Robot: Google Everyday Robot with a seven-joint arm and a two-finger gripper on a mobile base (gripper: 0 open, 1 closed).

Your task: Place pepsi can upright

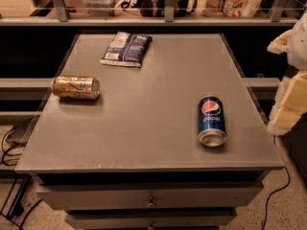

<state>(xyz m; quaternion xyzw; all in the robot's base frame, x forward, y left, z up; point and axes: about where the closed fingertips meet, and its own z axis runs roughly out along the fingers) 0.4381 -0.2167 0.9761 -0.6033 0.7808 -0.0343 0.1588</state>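
Observation:
The pepsi can [211, 120] is blue with the round red-white-blue logo. It lies on its side on the right part of the grey table [144, 128], near the front edge, with its silver end toward the camera. My gripper [289, 102], pale and yellowish, shows at the right edge of the view, beyond the table's right side. It is to the right of the can and apart from it, and holds nothing that I can see.
A gold can [76, 87] lies on its side at the table's left. A blue snack bag [126, 48] lies flat at the back centre. A shelf with bags [163, 4] runs behind the table. Drawers [151, 200] are below its front edge.

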